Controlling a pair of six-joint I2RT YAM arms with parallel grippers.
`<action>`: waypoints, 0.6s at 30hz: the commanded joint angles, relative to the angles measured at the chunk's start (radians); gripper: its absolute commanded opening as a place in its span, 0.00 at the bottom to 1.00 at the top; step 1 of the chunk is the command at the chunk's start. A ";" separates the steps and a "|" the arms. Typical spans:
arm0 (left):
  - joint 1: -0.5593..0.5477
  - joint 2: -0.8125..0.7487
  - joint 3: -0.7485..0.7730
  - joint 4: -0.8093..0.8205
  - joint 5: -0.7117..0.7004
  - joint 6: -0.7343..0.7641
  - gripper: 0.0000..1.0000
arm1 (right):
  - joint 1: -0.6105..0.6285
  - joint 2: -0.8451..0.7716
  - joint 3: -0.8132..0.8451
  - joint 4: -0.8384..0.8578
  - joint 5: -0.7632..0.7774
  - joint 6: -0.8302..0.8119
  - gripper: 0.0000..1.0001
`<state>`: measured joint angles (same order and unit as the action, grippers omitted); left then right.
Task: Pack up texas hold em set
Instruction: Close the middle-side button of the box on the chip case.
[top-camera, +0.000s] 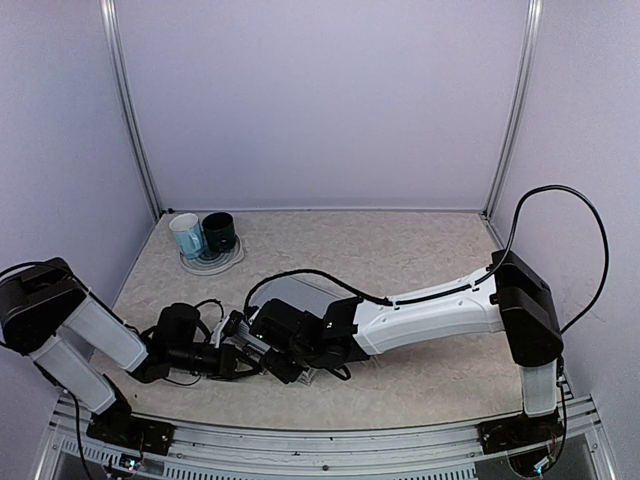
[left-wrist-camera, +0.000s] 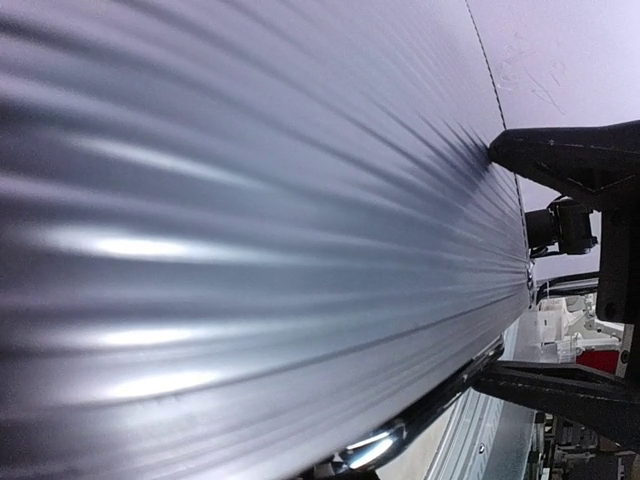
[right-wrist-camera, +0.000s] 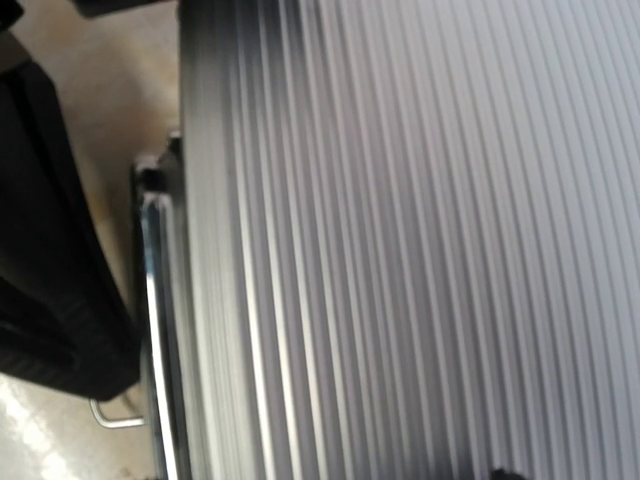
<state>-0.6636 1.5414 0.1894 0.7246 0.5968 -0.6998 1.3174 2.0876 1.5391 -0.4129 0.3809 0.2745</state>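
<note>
My left gripper (left-wrist-camera: 492, 262) has its 2 black fingers (left-wrist-camera: 575, 165) nearly closed, 1 high and 1 low in the left wrist view. The tip of the upper one lies right against the ribbed silver face of the case (left-wrist-camera: 250, 250). The lower one sits just past the case's bright chrome edge rail (left-wrist-camera: 395, 442). Whether either pad presses on the metal, I cannot tell. Beyond the lower finger a white part carries a small red patch (left-wrist-camera: 600, 360); any writing on it is too small to read.

My right gripper (top-camera: 292, 362) is low at the near side of the case. Its wrist view is filled with blurred ribs, with the rail and a small wire loop (right-wrist-camera: 113, 420) at the lower left. I cannot make out my right fingers there, so I cannot tell how far apart they are.

From above, my left arm (top-camera: 100, 335) is folded low, its forearm reaching right along the table (top-camera: 420, 250). My right arm (top-camera: 430, 310) stretches long and nearly level from its base, meeting the left one. The case lies on the table just behind both wrists, near the front middle. A light-blue mug (top-camera: 186, 236) and a dark-green mug (top-camera: 219, 231) stand side by side on a plate (top-camera: 215, 262) at the far left, well apart from the case.
</note>
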 joint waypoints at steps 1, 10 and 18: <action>-0.008 -0.007 -0.009 0.078 0.126 -0.143 0.00 | -0.026 0.026 -0.036 -0.072 -0.031 0.033 0.71; -0.007 -0.117 0.009 -0.001 0.127 -0.159 0.00 | -0.026 0.027 -0.042 -0.075 -0.030 0.035 0.71; -0.006 -0.164 0.029 -0.051 0.117 -0.150 0.00 | -0.026 0.030 -0.045 -0.076 -0.033 0.037 0.70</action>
<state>-0.6617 1.4223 0.1818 0.6044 0.5938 -0.8230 1.3170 2.0872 1.5383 -0.4133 0.3805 0.2768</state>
